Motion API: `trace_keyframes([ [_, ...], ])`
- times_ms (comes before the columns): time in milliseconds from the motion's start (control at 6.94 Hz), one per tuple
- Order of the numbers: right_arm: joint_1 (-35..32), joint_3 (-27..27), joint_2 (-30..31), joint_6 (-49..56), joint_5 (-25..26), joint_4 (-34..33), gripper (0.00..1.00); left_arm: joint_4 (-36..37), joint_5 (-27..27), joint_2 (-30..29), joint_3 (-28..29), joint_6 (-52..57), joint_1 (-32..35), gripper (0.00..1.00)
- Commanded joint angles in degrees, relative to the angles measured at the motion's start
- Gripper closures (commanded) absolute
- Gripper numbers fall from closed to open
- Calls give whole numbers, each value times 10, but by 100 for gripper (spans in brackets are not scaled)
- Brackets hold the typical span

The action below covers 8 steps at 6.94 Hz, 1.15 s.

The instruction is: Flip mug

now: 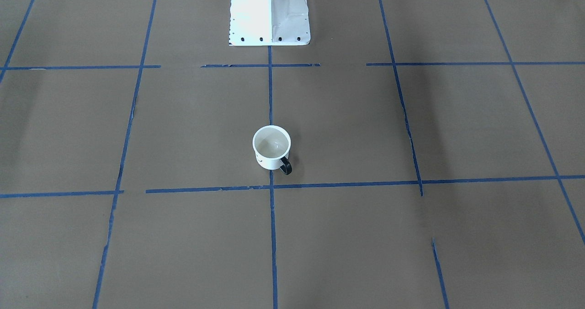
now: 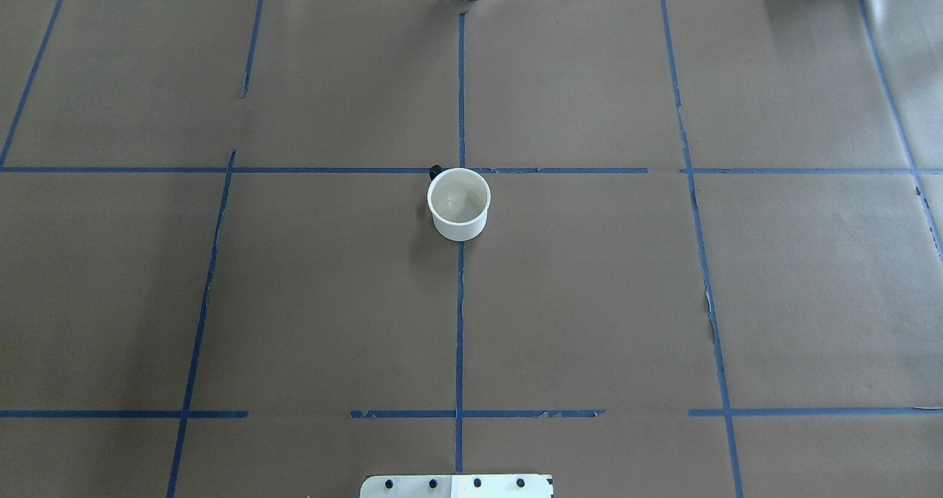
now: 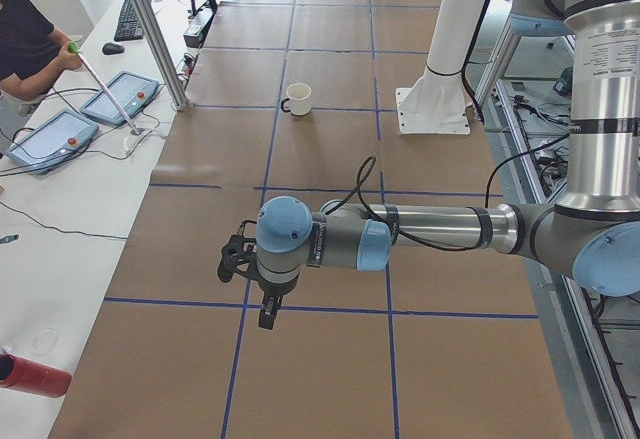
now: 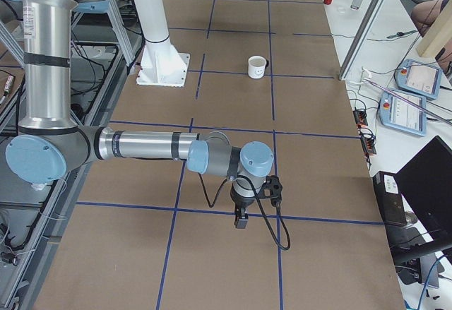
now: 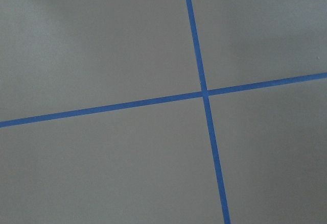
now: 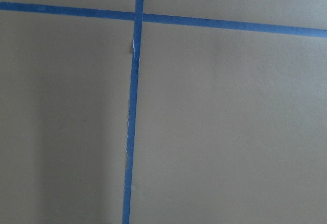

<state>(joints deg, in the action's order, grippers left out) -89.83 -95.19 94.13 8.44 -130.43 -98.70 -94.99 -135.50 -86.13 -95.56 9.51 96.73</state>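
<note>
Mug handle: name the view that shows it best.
Exterior front-facing: the upright mug shows its black handle as a loop toward the camera. Overhead shows only a sliver; exterior left shows it small and far; exterior right does too; wrist views show only taped paper.

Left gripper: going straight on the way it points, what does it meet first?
The left gripper points down, so likely the paper-covered table, near a blue tape crossing; the mug is far off.
</note>
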Motion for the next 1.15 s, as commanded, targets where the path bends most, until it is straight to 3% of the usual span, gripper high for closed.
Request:
trace_keyframes([
  [0,0,0,0,0,0,0,0,0,0,-1,-5,-13,-34,0],
  [432,0,0,0,0,0,0,0,1,1,3,-4,-55,-42,0],
  [720,0,0,0,0,0,0,0,-6,1,35,-21,-54,-37,0],
  [1008,0,0,0,0,0,0,0,-1,7,24,-26,-52,-37,0],
])
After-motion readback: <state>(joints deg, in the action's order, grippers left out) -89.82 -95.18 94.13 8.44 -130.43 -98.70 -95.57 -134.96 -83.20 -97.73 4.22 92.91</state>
